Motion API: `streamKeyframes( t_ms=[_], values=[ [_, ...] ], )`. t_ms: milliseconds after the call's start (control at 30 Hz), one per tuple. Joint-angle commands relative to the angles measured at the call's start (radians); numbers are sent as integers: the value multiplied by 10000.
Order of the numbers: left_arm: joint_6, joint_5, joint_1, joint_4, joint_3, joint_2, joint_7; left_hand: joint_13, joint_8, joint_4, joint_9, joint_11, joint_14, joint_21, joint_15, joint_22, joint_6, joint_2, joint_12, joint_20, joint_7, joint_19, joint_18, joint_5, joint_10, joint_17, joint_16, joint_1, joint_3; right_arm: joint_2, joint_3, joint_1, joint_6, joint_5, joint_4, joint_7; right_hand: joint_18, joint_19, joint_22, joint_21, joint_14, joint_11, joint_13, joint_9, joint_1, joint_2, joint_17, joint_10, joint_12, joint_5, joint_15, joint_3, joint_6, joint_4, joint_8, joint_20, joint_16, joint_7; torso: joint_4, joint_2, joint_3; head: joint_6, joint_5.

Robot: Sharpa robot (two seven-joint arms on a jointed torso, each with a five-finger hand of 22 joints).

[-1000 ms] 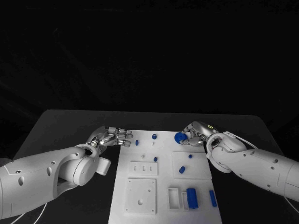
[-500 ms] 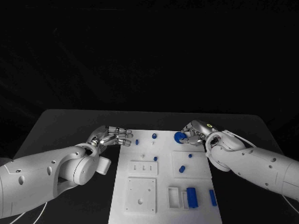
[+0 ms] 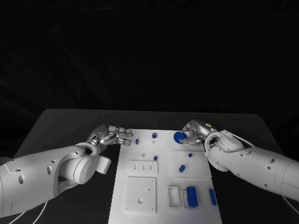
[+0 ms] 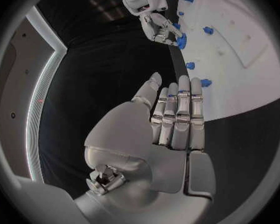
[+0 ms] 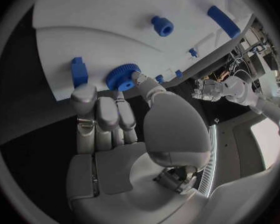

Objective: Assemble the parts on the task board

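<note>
In the head view the task board [image 3: 164, 172] carries most of its blue parts loose or only partly placed: a small peg [image 3: 154, 136] near the far edge, an oblong piece [image 3: 181, 169] in the middle, and two upright blue blocks [image 3: 192, 196] at the near edge, so by my judgement the assembly is at an early stage with much left. At the board's far right corner the right hand [image 3: 196, 132] has its fingers around a blue gear [image 3: 181, 137]; at the far left corner the left hand [image 3: 112, 136] hovers with fingers held out straight near a blue part [image 3: 129, 141]. In the left wrist view the left hand [image 4: 171, 117] has its fingers straight and side by side, holding nothing, the fingertips just over the board's edge. In the right wrist view the right hand [image 5: 115, 114] touches the toothed blue gear [image 5: 122, 76] with thumb and a fingertip at the board's edge; the pinch looks light.
</note>
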Motion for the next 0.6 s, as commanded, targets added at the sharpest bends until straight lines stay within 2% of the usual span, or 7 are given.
streamKeyframes(
  t_ms=[33,133,267,467,600],
  values=[
    [132,28,4,35,6,6,107,3,10,23,-10,-10,10,20,56,-7,-78,18,-23,9,-3,53,44,-23,-80,-2,-47,-90,-4,-14,-48,-82,-97,-572,24,-270,-89,171,959,46,26,-102,27,37,-48,105,26,31,28,9,-94,34,621,-24,25,-95,42,-149,-4,-7,-4,5,7],
    [133,28,5,43,6,3,109,3,10,23,-10,-10,10,20,56,-7,-78,18,-23,9,-3,53,44,-23,-80,-2,-47,-90,-4,-12,-49,-84,-183,-762,85,-339,-96,174,964,73,24,-100,33,30,-57,94,20,38,32,30,-98,25,620,-31,24,-102,36,-149,7,-4,-12,-6,16],
    [130,28,5,45,6,-5,109,3,10,23,-10,-10,10,20,56,-7,-78,18,-23,9,-3,53,44,-23,-80,-2,-47,-90,-4,-12,-50,-86,-254,-1014,174,-432,-105,176,967,105,25,-106,31,27,-96,49,26,40,21,97,-105,9,643,-21,22,-113,38,-159,9,-1,1,-18,15],
    [120,28,5,60,6,-15,111,3,10,23,-10,-10,10,20,56,-7,-78,18,-23,9,-3,53,44,-23,-80,-2,-47,-90,-4,-8,-82,-91,-213,-1399,313,-561,-116,175,975,164,26,-103,36,22,-154,-84,33,51,11,345,-107,-87,603,103,23,-115,40,-156,4,4,1,-28,24],
    [117,28,5,63,6,-22,111,3,10,23,-10,-10,10,20,56,-7,-78,18,-23,9,-3,53,44,-23,-80,-2,-47,-90,-4,-22,-95,-94,-371,-1527,397,-623,-118,182,984,210,28,-105,36,22,-172,-132,36,53,5,573,-109,-108,599,177,23,-119,41,-159,-2,1,7,-23,26]
  ],
)
